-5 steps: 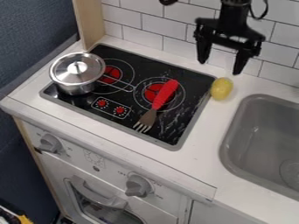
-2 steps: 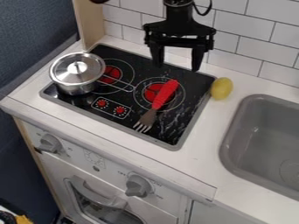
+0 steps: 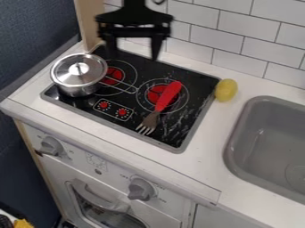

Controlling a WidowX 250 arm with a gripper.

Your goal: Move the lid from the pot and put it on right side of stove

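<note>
Lid on pot, prior to lifting. The lid sits on the pot, at the L end of the stove as viewed. The gripper is above the rear of the stove, to the R of the pot & well apart from it; jaws spread, pointing down, nothing btwn them.

Handling (est.): lid looks like thin, polished metal, so prob. light, stiff & not fragile, but slippery. Best hold = the ctr knob, taken from above w/ one jaw each side, low on the knob if poss. A grip on the rim would prob. slide or tip the lid, & might drag the pot along; an off-ctr pinch on the knob could let it swing.

Orientation: lid is round, so no long axis in plan; it lies approx. level, top face up, & the knob stands vert. at its ctr. The direction cue nearby belongs to the pot: its wire handle runs toward the lower R of the view. Jaw angle about the knob is thus prob. free, w/ the handle side best avoided. Set-down on the R should clear the red-handled fork & yellow item.
</note>
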